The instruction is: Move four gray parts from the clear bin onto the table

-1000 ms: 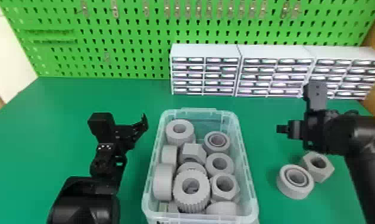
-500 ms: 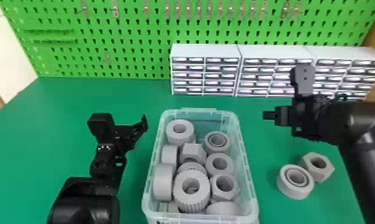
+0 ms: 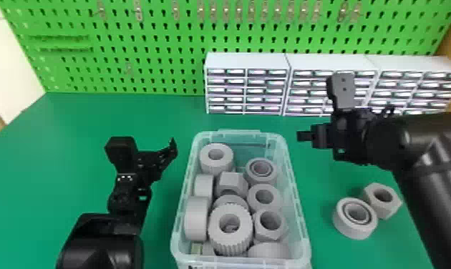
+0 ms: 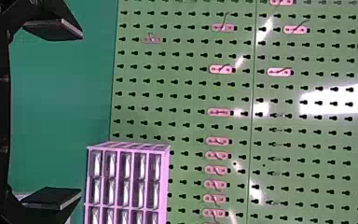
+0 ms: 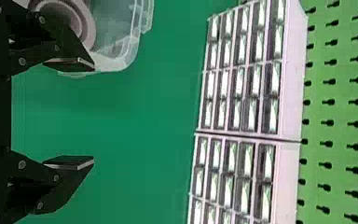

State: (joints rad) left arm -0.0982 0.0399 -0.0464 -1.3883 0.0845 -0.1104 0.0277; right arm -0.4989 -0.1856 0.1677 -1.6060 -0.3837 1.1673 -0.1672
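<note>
Gray parts (image 3: 245, 229), matte, round and hexagonal, one ribbed, crowd clear bin (image 3: 300, 218); ring (image 3: 348, 229), nut (image 3: 388, 210) on green table (image 3: 56, 179). Left gripper (image 3: 148, 146), right gripper (image 3: 318, 107) spread, empty.

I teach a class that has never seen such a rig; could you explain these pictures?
This is a robot with two black arms. Its head camera looks down at a green table; another camera sits on each wrist. A clear bin holds gray parts, including a toothed ring and a hex nut. Right of the bin, a round ring and another hex nut rest on the table. The left tool and right tool are open and empty.
</note>
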